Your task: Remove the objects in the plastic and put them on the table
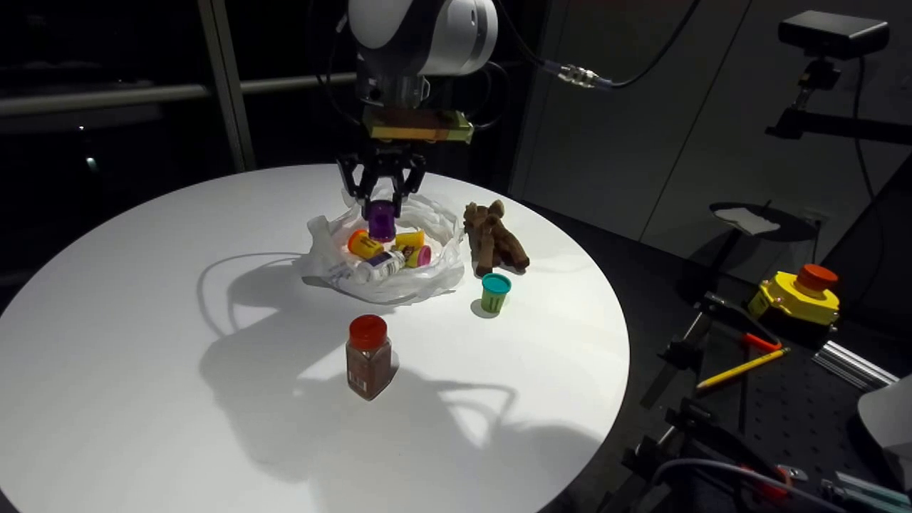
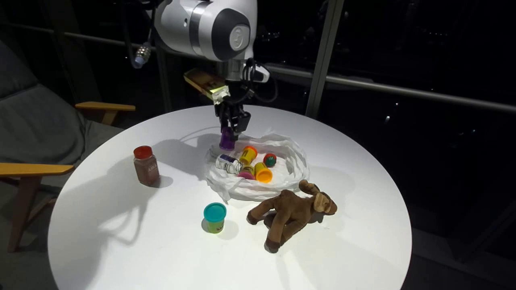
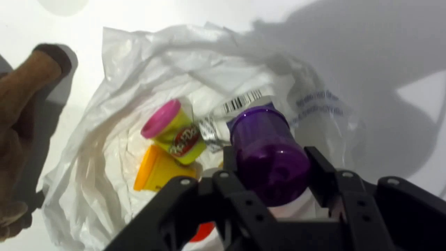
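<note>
the gripper (image 1: pixel 382 209) grasps a purple cup (image 3: pixel 266 164) over the plastic bag (image 3: pixel 195 52), where play-doh tubs (image 3: pixel 174 134) and a white bottle (image 2: pixel 228 164) lie; a red-capped jar (image 1: pixel 368 363), teal-lidded tub (image 2: pixel 215 217) and brown plush animal (image 2: pixel 290 209) rest on the table (image 2: pixel 161 249).

The arm (image 2: pixel 177 34) is white and rounded, with a silver band (image 2: pixel 196 28), dark panel (image 2: pixel 220 44) and pale badge (image 2: pixel 239 37). A black cable (image 1: pixel 647 72) carries a metal connector (image 1: pixel 578 75). The black gripper (image 3: pixel 272 163) shows round screws (image 3: pixel 185 181); the block (image 1: pixel 406 133) above it seems yellow-brown in dim light.
</note>
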You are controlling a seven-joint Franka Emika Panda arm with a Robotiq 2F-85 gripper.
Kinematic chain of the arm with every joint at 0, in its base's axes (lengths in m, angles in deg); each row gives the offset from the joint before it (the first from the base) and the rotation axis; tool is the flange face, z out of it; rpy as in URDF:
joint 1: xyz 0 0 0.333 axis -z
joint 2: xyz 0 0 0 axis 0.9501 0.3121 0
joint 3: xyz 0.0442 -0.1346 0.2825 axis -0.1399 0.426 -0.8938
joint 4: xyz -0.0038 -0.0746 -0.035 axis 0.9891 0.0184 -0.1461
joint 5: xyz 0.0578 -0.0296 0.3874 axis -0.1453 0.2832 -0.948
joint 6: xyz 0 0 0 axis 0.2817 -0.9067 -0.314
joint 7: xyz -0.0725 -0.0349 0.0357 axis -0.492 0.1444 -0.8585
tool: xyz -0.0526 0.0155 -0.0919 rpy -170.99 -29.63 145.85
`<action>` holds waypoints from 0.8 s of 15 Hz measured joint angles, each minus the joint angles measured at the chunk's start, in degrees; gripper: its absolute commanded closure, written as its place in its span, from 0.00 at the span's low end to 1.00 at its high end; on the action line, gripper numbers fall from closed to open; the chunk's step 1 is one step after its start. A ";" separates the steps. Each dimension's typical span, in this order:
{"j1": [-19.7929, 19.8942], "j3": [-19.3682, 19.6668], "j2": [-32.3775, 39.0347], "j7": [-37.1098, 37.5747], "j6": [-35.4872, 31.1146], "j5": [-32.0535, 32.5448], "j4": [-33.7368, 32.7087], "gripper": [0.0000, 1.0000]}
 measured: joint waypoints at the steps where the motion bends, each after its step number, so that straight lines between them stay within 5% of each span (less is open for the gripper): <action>1: -0.61 -0.10 -0.96 0.07 -1.48 0.00 3.07 0.75; 8: -2.52 -3.91 -6.20 0.27 -19.92 -0.87 25.29 0.75; 12: -7.29 -3.18 -10.71 0.30 -33.01 -0.83 38.57 0.75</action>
